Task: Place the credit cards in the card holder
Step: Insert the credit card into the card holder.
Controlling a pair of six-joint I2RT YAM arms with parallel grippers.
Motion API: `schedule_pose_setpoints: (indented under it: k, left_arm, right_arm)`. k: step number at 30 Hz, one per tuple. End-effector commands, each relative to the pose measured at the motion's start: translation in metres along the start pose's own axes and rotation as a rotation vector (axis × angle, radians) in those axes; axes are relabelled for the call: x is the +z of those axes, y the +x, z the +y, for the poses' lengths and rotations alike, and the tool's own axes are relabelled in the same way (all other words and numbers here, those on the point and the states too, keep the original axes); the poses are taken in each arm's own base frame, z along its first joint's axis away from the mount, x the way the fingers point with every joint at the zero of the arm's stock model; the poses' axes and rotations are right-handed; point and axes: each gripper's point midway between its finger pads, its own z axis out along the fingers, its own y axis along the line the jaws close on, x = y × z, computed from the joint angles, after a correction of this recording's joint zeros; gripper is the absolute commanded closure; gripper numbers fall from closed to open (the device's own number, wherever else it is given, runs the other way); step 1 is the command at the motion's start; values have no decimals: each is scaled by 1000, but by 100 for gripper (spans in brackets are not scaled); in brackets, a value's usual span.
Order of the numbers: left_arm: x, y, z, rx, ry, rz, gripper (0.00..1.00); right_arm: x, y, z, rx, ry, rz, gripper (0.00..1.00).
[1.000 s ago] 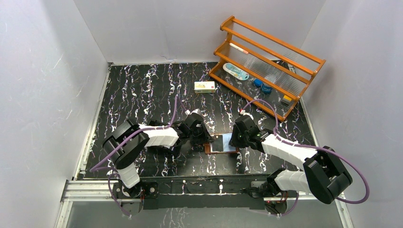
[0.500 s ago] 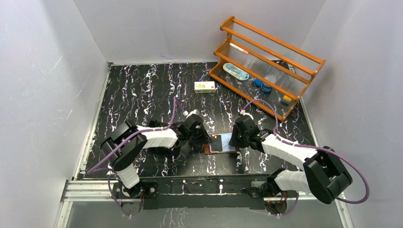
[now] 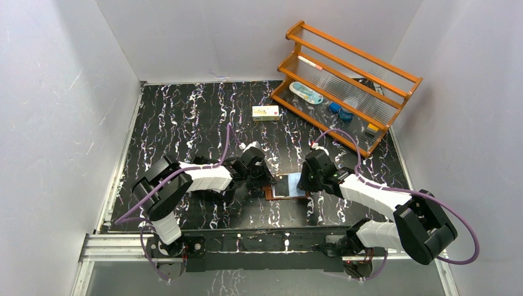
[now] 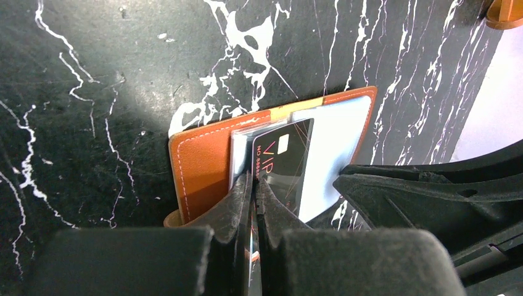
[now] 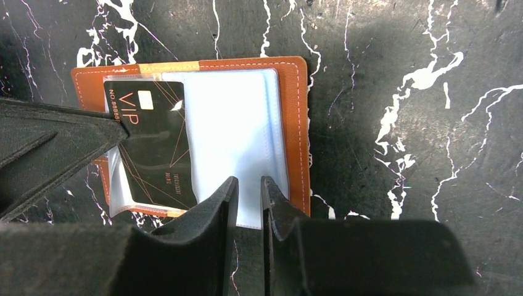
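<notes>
Holder lies open, flat on bench, between arms. Black card partly inside clear sleeve. Left hand pinched closed on card's edge. Right hand slightly parted, tips on sleeve's near edge. Card likely stiff, light, slick: hold by free edge. Sleeve floppy, mouth tight. Hands crowd each other; bare bench beyond holder.

black card on open holder (brown)

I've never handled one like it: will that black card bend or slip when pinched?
Probably stiff: the black card looks flat though the left gripper pinches only its edge. Likely slippery too: its face looks glossy.
</notes>
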Motion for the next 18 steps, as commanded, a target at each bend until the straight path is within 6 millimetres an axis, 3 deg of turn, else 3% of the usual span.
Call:
schedule_pose_setpoints:
  k: [1,12,18]
  left_arm:
    - [4,3,8,46,-46,16,100]
    - [10,3,-11,85,34,35,100]
    - [13,4,-3,88,-11,41,100]
  right_arm:
    - [0,0,-2,-4,9,5,72]
    - [-3,-2,2,-9,-5,1,71]
    - [-15,-16,13,0,-40,-33,66]
